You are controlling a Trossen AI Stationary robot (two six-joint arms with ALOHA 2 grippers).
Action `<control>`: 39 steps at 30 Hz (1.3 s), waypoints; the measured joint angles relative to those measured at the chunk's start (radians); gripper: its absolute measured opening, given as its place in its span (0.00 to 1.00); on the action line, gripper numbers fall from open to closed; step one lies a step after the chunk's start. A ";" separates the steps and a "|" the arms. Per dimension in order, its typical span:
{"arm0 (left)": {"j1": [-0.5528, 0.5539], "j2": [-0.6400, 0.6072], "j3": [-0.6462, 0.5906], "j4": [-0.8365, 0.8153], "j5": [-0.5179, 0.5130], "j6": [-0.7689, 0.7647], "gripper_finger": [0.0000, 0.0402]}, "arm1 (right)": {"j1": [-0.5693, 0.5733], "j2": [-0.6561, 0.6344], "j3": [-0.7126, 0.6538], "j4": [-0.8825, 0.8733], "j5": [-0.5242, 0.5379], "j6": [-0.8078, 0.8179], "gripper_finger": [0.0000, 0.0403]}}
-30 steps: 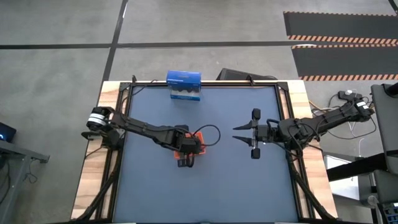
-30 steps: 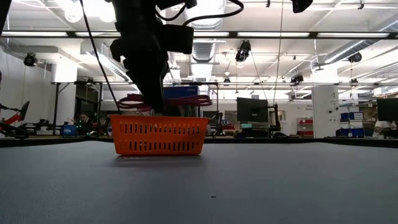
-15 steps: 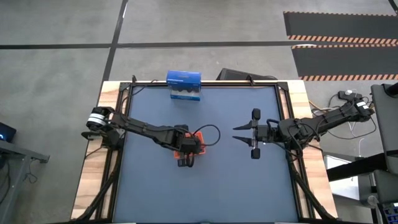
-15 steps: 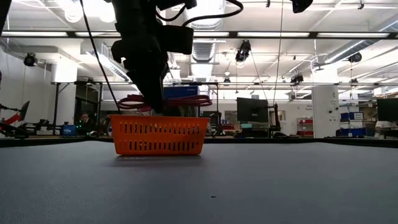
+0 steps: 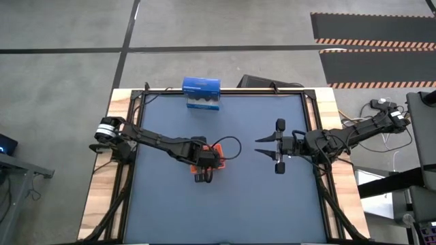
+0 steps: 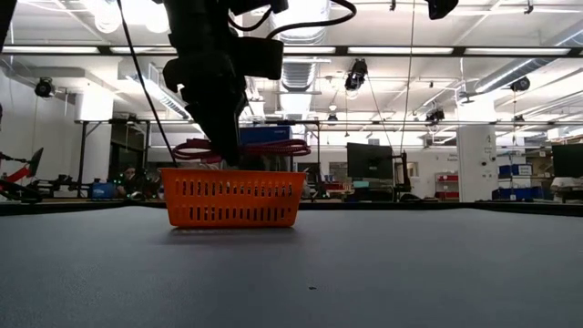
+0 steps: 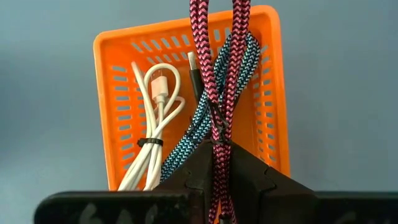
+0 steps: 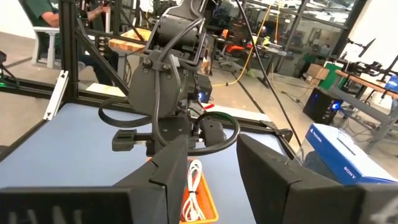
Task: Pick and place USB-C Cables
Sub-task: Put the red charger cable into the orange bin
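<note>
An orange tray [image 7: 186, 25] stands left of the table's middle [image 5: 216, 151]. In it lie a white cable bundle [image 7: 155, 118] and a teal-green braided cable [image 7: 202, 121]. My left gripper [image 7: 219, 149] hangs over the tray, shut on a red braided cable [image 7: 214, 62]. In the low view the red cable [image 6: 273, 146] stretches level just above the tray's rim [image 6: 232, 173]. My right gripper [image 5: 262, 148] waits open and level above the table's right half, pointing toward the tray. A black cable loops from my left wrist. My left gripper pinches the red cable's doubled strands [image 7: 217, 134] between its two fingers, somewhere along the bundle's middle stretch. The fingers come steeply from above and lie across the bundle. The cable lies level, its ends [image 6: 187, 148] reaching out on both sides above the tray.
A blue box [image 5: 201, 93] stands at the table's far edge, behind the tray. The dark mat [image 5: 238, 204] lies bare toward the near edge. Black wires run along the table's wooden side rails [image 5: 122, 190].
</note>
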 joint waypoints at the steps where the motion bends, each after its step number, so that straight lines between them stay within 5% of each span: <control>1: 0.000 0.000 0.000 0.000 0.000 0.000 0.06 | 0.000 0.000 0.000 0.000 0.000 0.001 0.33; 7: 0.000 0.000 0.000 0.000 0.003 -0.002 0.08 | 0.000 0.000 0.000 0.000 0.000 0.002 0.33; 19: 0.001 -0.001 0.009 -0.031 0.006 -0.001 0.30 | 0.000 0.000 0.000 -0.001 0.000 0.012 0.34; 29: 0.000 -0.095 0.024 -0.048 0.005 0.004 0.32 | 0.000 0.001 0.000 -0.013 0.000 0.009 0.33; 39: -0.015 -0.123 -0.148 0.375 -0.046 0.027 0.21 | 0.000 0.001 0.000 -0.027 0.000 0.007 0.32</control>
